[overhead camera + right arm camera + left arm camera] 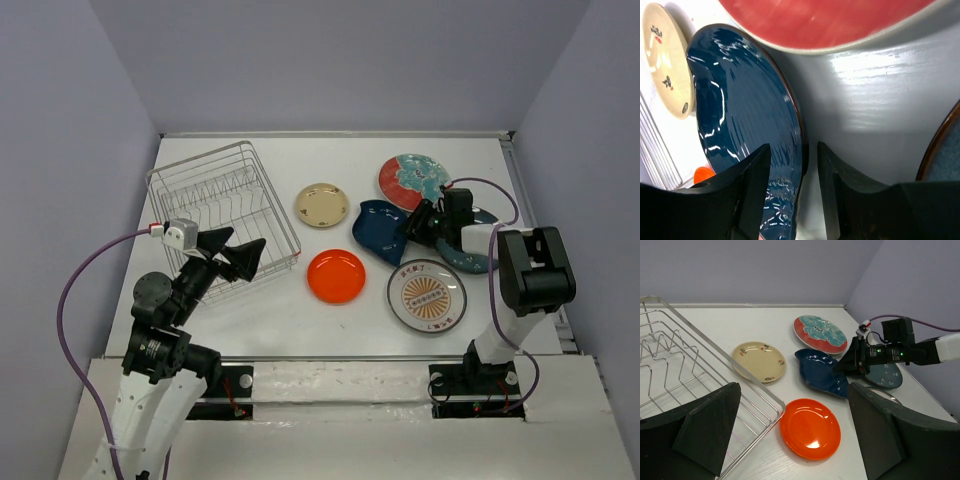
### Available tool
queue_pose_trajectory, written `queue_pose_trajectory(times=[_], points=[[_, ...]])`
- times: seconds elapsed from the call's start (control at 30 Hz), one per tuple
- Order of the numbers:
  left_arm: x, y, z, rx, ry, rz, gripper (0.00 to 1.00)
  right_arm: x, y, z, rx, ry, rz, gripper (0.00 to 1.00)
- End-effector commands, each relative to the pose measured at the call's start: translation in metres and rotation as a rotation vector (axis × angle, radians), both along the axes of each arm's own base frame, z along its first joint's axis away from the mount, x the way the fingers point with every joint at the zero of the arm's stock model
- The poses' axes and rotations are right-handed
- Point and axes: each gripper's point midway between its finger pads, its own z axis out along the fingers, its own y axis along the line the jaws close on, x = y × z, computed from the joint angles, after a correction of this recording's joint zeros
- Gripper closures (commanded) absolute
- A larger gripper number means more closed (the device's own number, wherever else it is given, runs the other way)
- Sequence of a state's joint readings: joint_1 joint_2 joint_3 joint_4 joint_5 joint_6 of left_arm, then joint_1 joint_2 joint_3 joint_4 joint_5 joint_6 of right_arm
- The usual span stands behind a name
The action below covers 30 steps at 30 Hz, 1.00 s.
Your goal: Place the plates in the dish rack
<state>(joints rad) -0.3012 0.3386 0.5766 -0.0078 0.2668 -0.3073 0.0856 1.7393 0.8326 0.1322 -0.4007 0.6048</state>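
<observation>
The left gripper is held nearest, over the near corner of the dish rack. In the left wrist view its 2 black fingers are seen spread wide, with nothing between them. Only in the right wrist view is the rim of the dark blue leaf-shaped plate seen passing between the 2 fingers of the right gripper. The fingers are set partly apart astride the rim, and a thin gap is left at the right finger. From above, this spot is hidden by the wrist.

All 6 plates are laid on the white table, right of the rack. The orange plate is placed just beside the rack's near right corner, and the emblem plate is set to its right. The leaf plate is found beyond them. The dark teal plate is partly covered by the right arm. The cream plate is set farther left, near the rack, and the floral plate is set farthest.

The rack is formed of silver wire with rows of upright tines. The plates are glazed and glossy. The leaf plate is ribbed and wavy-edged, while the others are round.
</observation>
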Motion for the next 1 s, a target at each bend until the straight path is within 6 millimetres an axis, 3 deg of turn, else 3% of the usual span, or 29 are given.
queue_pose_trajectory(times=[0.0,0.2,0.33,0.43,0.57,0.6,0.7,0.8,0.87,0.9,0.97], points=[[-0.003,-0.002,0.022,-0.011,-0.071,-0.014,0.01,0.014,0.008,0.010,0.065,-0.054,-0.020,0.55],[-0.003,-0.001,0.023,-0.015,-0.071,-0.009,0.01,0.015,0.012,0.010,0.098,-0.056,-0.022,0.72],[-0.003,0.001,0.023,-0.015,-0.073,-0.002,0.01,0.018,0.013,0.005,0.110,-0.054,-0.024,0.78],[-0.003,0.001,0.024,-0.016,-0.074,0.002,0.01,0.016,0.012,0.007,0.110,-0.060,-0.037,0.93],[-0.003,0.001,0.023,-0.018,-0.071,0.004,0.01,0.017,0.011,0.041,0.115,-0.144,-0.035,0.93],[-0.003,0.002,0.024,-0.020,-0.074,0.009,0.01,0.018,0.010,0.064,0.114,-0.202,-0.035,0.93],[0.001,0.007,0.022,-0.032,-0.058,0.040,0.01,0.017,0.004,0.100,0.089,-0.276,-0.052,0.93],[0.007,0.020,0.022,-0.065,-0.033,0.126,0.01,0.006,0.007,0.161,0.029,-0.395,-0.050,0.93],[0.011,0.026,0.020,-0.093,-0.010,0.170,0.01,0.004,0.011,0.185,-0.038,-0.450,-0.053,0.93],[0.014,0.034,0.021,-0.109,-0.005,0.216,0.01,0.007,0.015,0.215,-0.050,-0.508,-0.055,0.93],[0.017,0.041,0.022,-0.133,0.007,0.264,0.01,0.006,0.018,0.233,-0.117,-0.516,-0.078,0.93]])
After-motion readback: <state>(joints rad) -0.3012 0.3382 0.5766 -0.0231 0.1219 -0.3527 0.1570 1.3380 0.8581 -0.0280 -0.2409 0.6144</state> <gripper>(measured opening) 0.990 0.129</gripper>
